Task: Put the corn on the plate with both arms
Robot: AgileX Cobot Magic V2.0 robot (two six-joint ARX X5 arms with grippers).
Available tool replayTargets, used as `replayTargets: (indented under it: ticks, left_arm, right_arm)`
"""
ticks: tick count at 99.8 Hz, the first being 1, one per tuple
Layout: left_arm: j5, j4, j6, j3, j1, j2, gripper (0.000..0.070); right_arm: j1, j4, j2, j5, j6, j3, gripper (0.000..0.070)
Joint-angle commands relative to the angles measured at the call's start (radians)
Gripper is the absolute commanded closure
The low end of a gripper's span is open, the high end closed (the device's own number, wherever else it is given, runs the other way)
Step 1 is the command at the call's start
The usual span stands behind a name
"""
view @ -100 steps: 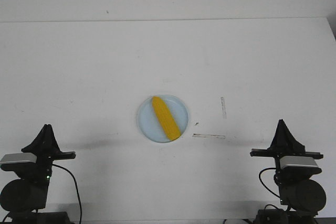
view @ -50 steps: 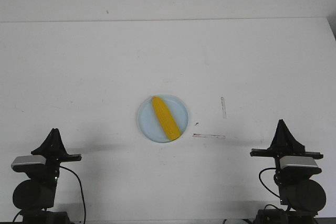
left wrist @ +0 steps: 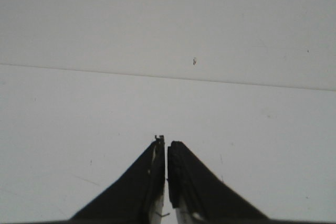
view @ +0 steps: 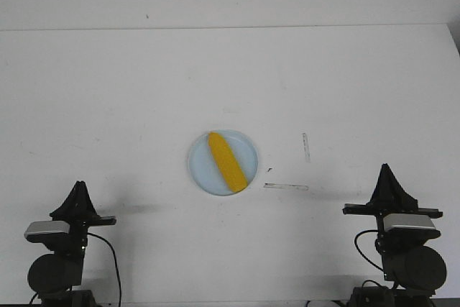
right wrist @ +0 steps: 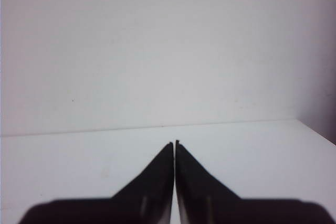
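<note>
The yellow corn [view: 227, 162] lies slanted across the pale blue plate [view: 201, 166] in the middle of the white table. My left gripper [view: 80, 186] sits folded back at the near left corner, far from the plate, its jaws shut with nothing between them [left wrist: 165, 142]. At the near right corner my right gripper [view: 386, 169] is folded back too, and its jaws also meet on nothing [right wrist: 174, 143]. Neither wrist view shows the corn or the plate.
Two thin tape marks [view: 286, 186] [view: 305, 147] lie on the table right of the plate. The table's far edge [view: 230, 28] meets a white wall. The table's right edge [view: 454, 41] shows at the far right.
My left arm has sunk lower. The right arm, the corn and the plate have stayed put.
</note>
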Motion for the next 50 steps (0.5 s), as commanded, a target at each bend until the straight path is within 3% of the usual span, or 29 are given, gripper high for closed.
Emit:
replayTargets:
  ticks: [1,50]
  left_arm:
    - [-0.002,0.032,-0.006,-0.021,-0.001,-0.005,0.0699]
    - [0.002,-0.035,0.016,-0.021,-0.002,-0.005,0.0699]
  right_arm:
    - [0.0,0.01,-0.001,0.0,-0.004,0.002,0.0697]
    - [0.0,0.02,-0.001,0.0,-0.004,0.002,0.0697]
